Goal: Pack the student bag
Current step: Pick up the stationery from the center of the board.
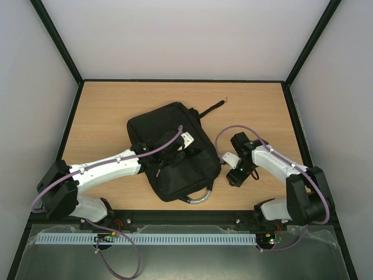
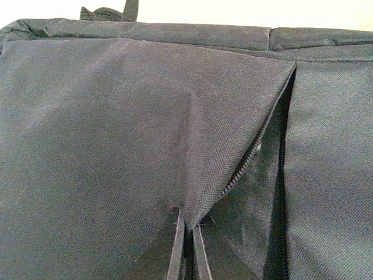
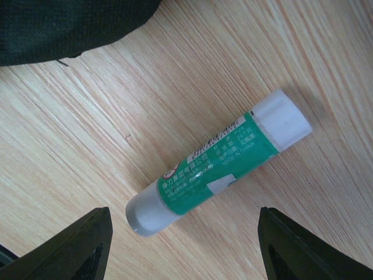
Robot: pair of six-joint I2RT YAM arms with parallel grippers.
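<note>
Student bag [image 1: 157,125] pinched by left pincer [image 2: 187,251]; right pincer [image 3: 183,233] open, empty, over green-label glue stick [image 3: 215,163]

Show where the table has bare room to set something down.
Bare table runs along the far edge behind the student bag and on the left, between bag and side wall. The far right corner is free too. Crowded: right of the bag, where the open right hand hangs over a glue stick.

We list one large black soft fabric student bag [image 1: 172,149], lying at the middle of the pale wooden table [image 1: 116,111]. One green-and-white plastic glue stick [image 3: 218,161] lies flat on the table just right of the bag, beneath the right gripper [image 3: 183,213].
</note>
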